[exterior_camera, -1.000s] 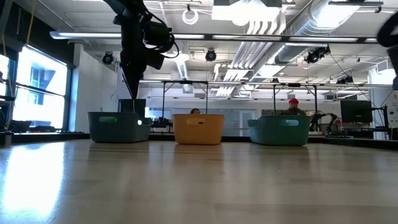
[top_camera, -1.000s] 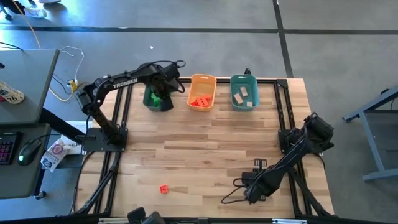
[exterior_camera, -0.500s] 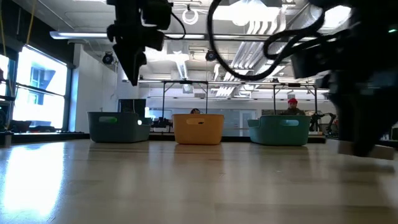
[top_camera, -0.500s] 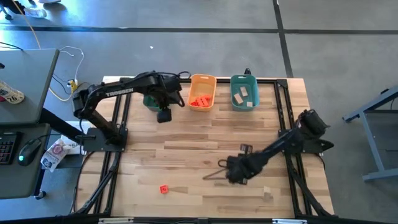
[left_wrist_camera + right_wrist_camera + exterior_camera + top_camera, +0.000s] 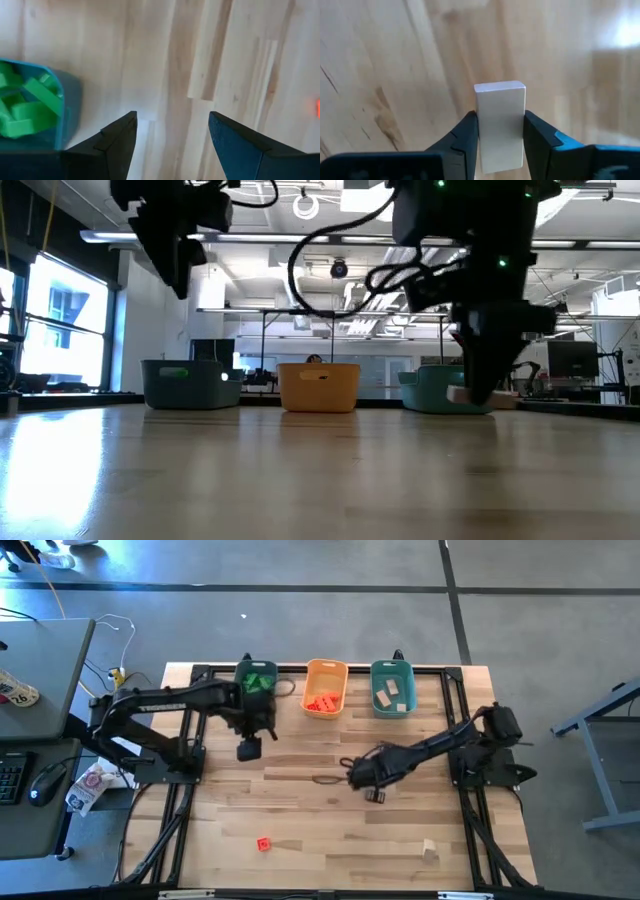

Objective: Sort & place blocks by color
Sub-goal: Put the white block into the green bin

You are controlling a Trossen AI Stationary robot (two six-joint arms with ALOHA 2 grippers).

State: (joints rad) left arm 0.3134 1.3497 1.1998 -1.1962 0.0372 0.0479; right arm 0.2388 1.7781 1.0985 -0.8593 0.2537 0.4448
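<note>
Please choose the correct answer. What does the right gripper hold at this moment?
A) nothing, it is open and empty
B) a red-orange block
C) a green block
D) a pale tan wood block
D: in the right wrist view the right gripper is closed on a pale tan wood block, gripped on both sides above the bare table.

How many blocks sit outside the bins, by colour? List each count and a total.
Red block: 1
Tan block: 2, one loose, one held in the right tool
Total: 3
</note>
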